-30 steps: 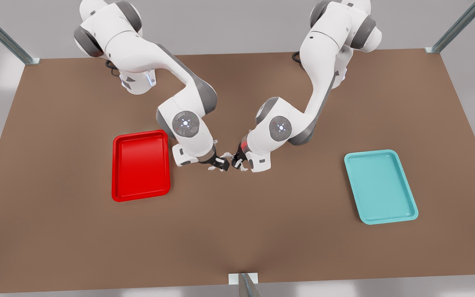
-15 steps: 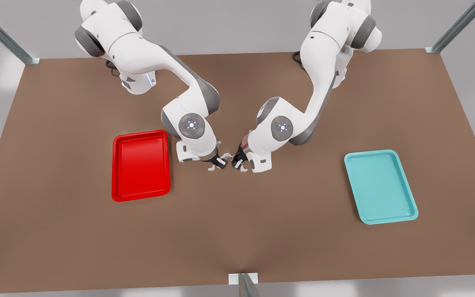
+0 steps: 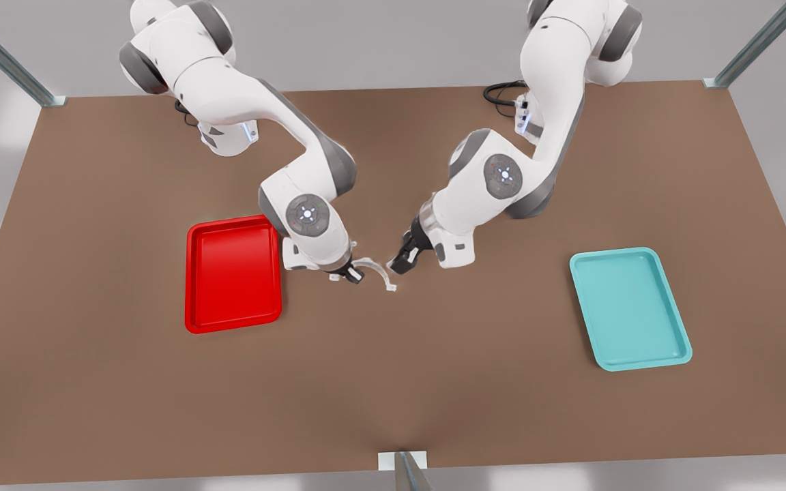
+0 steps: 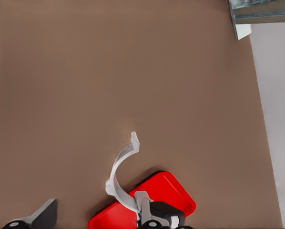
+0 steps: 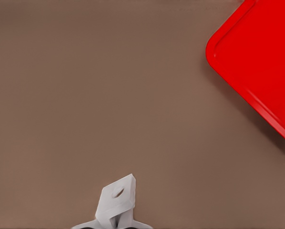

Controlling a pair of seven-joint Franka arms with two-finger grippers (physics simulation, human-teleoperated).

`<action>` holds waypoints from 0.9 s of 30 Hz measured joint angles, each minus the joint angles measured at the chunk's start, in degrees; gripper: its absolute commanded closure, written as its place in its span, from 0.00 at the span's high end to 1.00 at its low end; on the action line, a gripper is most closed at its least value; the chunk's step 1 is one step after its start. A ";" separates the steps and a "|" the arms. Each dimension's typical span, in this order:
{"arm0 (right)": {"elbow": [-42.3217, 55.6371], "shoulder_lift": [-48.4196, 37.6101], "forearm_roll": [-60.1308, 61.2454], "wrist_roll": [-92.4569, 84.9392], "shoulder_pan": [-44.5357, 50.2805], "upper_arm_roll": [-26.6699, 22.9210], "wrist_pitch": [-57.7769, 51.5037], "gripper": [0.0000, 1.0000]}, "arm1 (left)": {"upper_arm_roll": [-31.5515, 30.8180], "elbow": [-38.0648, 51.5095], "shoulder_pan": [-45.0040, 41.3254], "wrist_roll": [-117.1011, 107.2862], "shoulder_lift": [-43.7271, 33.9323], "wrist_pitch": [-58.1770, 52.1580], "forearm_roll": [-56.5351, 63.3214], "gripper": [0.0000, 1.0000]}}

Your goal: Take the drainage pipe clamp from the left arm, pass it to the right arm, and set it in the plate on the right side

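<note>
Red plate and teal tray, each bare inside.

White arms, grey joints

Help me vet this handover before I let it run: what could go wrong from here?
1. The right gripper grips the drainage pipe clamp by one end tab, with the arch jutting out free. It may pivot or slip on the swing to the red plate.
2. The clamp's free end hangs close to the open left gripper and could snag there.
</note>
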 measured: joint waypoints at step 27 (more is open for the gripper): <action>-30.81 -1.99 -5.92 -42.61 -46.42 12.81 4.16 0.56 | -9.00 -1.18 34.48 61.72 -9.80 -22.76 27.07 1.00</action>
